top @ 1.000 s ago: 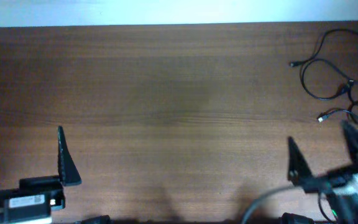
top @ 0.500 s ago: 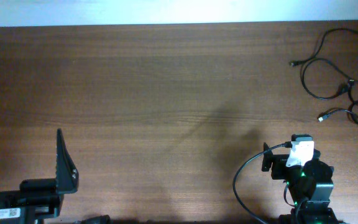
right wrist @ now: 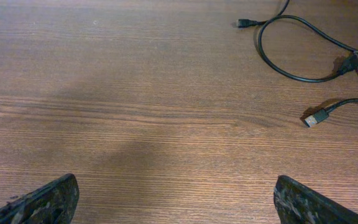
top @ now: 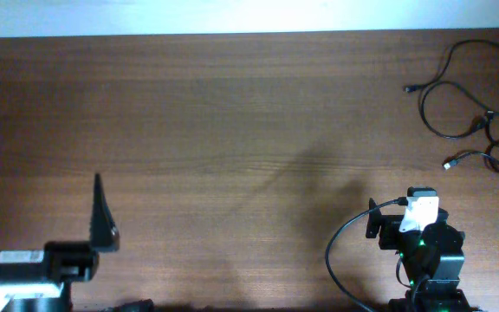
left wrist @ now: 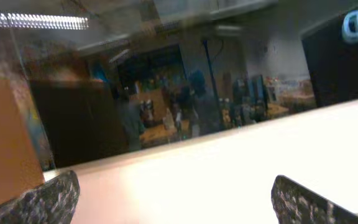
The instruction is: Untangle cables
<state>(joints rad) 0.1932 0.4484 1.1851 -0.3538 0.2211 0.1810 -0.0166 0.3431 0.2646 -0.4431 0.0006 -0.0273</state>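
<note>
The cables [top: 466,95] are thin black cords lying in loose curves at the table's far right; one silver-tipped plug [top: 448,164] points left. In the right wrist view the cables [right wrist: 291,56] and a USB plug [right wrist: 314,117] lie at the upper right, well ahead of my open, empty right gripper [right wrist: 176,202]. The right arm [top: 421,227] is folded at the front right, short of the cables. My left gripper [top: 43,217] is wide open and empty at the front left, far from the cables. The left wrist view shows its open fingers [left wrist: 179,208] and only the room beyond.
The brown wooden table [top: 232,130] runs up to a pale wall at the back. A thick black robot cable [top: 340,251] loops beside the right arm's base.
The right arm pulled back from the right edge into a folded pose within the last second and has stayed still since. The left gripper shifted right, and its second finger now shows at the left edge.
</note>
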